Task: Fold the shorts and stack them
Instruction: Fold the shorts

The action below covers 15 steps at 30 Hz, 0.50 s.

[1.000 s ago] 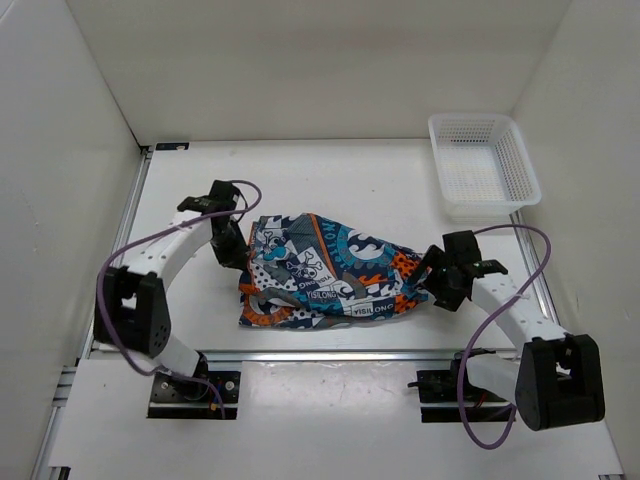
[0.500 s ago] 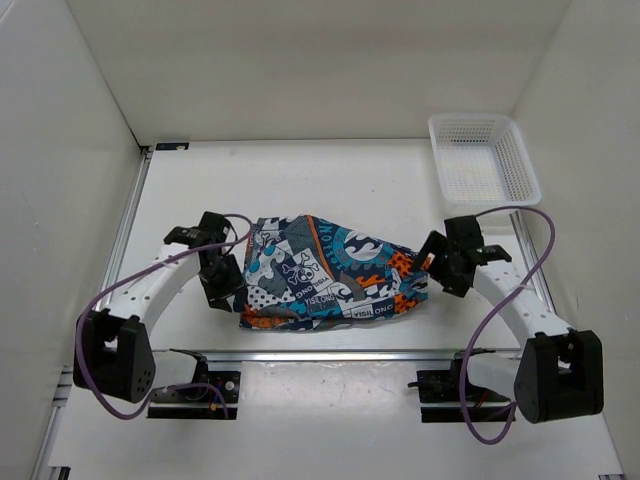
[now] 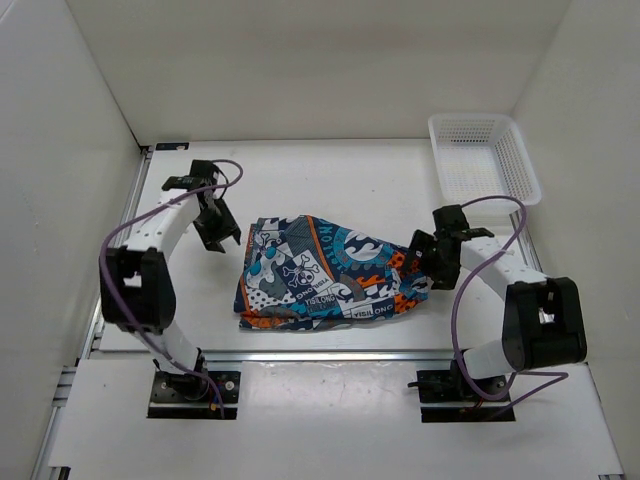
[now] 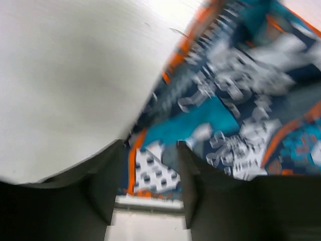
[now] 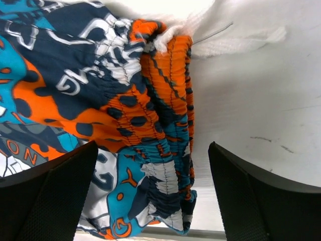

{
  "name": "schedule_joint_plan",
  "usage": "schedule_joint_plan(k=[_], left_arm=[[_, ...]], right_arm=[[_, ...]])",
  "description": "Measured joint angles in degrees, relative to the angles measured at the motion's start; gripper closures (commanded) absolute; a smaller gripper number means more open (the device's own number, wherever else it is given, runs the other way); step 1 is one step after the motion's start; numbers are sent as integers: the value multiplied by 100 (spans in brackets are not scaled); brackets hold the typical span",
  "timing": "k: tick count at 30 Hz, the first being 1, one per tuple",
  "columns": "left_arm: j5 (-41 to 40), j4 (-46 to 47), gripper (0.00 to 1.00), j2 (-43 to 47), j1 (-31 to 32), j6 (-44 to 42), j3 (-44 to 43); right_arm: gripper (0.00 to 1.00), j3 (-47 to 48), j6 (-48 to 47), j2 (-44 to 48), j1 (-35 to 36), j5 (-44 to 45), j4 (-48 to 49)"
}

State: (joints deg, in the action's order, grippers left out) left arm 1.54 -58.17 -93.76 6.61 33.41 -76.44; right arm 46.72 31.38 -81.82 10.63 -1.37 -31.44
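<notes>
Left gripper (image 3: pixel 218 236) withdrawn, shorts (image 3: pixel 330 272) lengthwise left-right, waistband (image 3: pixel 416 272) right

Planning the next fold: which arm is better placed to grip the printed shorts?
Likely right: the right gripper is at the printed cloth shorts' orange waistband, jaws open; the left gripper, also open, hangs clear of the other end.
</notes>
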Motion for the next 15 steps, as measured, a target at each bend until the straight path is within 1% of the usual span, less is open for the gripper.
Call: schedule_joint_plan(k=[2,3,4,5,6,8,9,11,12,13,14,15], left_arm=[[61,258,52,-431,-146,4,192],[107,372,56,-614,-223,9,334],[144,455,56,-763,-282,13,476],[170,472,59,-890,-321,9,577],[195,490,62,-984,-341,26,643],[243,531,70,-1139,-350,57,682],[273,588,72,-1196,-348,70,682],[363,710,80,-1298,-348,94,682],[396,756,86,-1349,-337,107,682],[420,789,89,-1386,-317,129,684],[435,824,89,-1421,-295,144,695],[476,826,89,-1429,-273,151,702]], right_arm=[[6,-114,81,13,0,-63,96],[8,-201,120,13,0,-118,146],[10,-280,142,13,0,-177,170],[10,-372,170,13,0,-232,201],[14,-426,208,11,0,-282,197],[18,-437,267,-7,0,-356,282],[27,-439,295,-33,-2,-393,330],[40,-442,332,-103,0,-487,459],[49,-442,352,-146,-2,-522,520],[66,-450,382,-184,-4,-562,605],[75,-461,389,-225,-2,-588,675],[82,-474,428,-280,0,-595,737]])
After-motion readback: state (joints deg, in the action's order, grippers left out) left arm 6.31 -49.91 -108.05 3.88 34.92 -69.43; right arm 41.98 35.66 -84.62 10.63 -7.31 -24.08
